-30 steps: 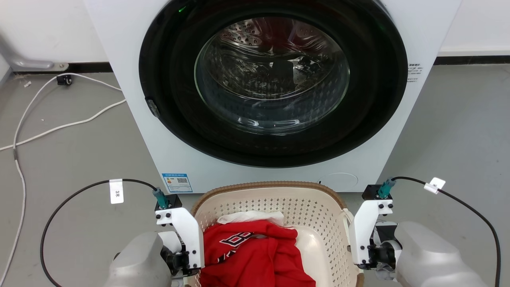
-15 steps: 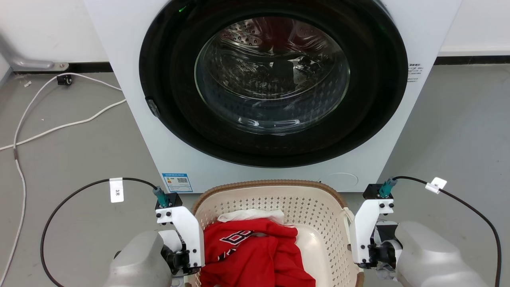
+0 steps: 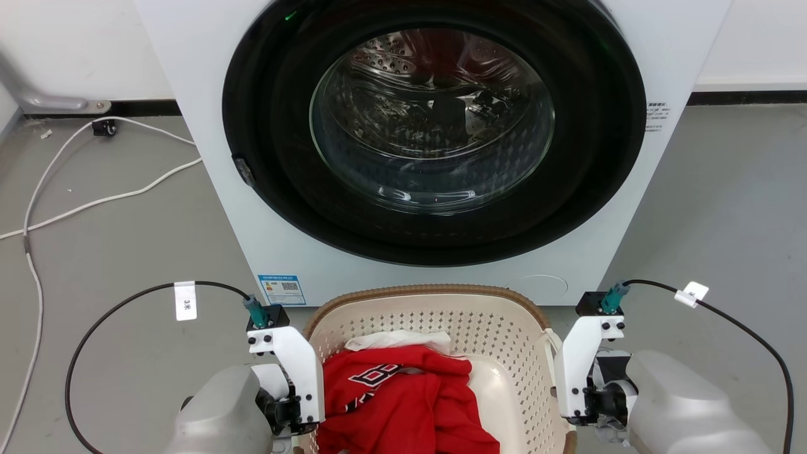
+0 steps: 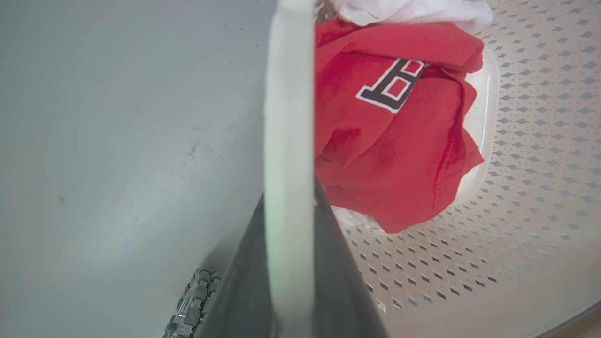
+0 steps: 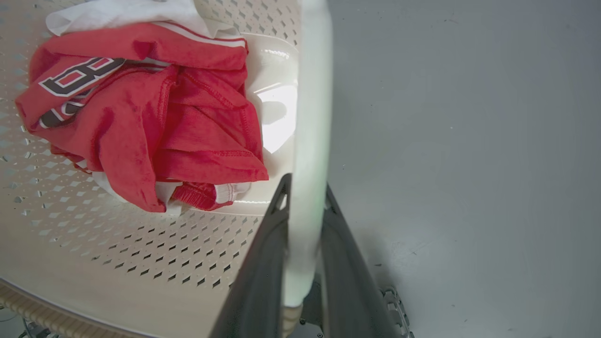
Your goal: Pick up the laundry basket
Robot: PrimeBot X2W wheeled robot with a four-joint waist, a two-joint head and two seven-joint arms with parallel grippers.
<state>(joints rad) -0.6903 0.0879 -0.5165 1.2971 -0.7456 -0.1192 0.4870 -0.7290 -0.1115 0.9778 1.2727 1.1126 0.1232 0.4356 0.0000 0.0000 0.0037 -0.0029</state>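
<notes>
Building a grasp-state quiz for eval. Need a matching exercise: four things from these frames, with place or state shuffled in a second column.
1 red shirt
2 white cable
3 left gripper
4 washing machine

a behind the laundry basket
b shut on the basket's handle
c inside the basket
d on the floor, far left

Pairs: 1-c, 2-d, 3-b, 4-a

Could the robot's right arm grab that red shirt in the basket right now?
Probably not yet. The right gripper is clamped on the white handle of the laundry basket, so it is busy. The red shirt lies uncovered on top, so once that gripper let go, the way in looks free.
</notes>
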